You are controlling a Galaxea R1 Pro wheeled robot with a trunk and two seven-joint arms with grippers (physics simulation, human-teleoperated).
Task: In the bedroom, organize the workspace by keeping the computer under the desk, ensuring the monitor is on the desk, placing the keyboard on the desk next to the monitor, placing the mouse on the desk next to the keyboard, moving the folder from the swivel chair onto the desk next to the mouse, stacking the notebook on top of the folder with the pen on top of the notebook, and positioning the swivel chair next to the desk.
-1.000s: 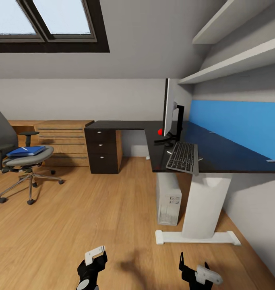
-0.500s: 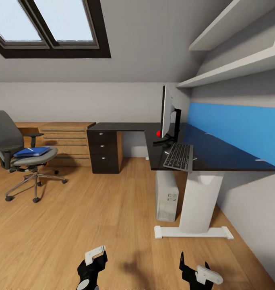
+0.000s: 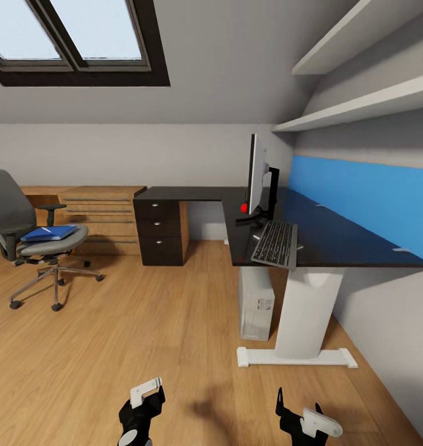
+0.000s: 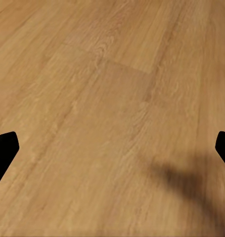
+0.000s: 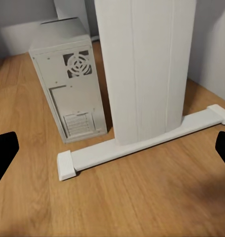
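The swivel chair (image 3: 31, 244) stands well apart from the surface (image 3: 322, 232) — it should roll easily. On its seat lies the folder (image 3: 48, 233) — thin, light, best pinched at an edge. Both claws, left claw (image 3: 140, 412) and right claw (image 3: 304, 416), hang released, holding nothing.

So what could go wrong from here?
The keyboard juts over the desk edge, so a bump might knock it to the floor. The folder lies loose on the chair, which sits on castors and may roll when reached for. The computer stands close by the desk leg, leaving little room to pass.
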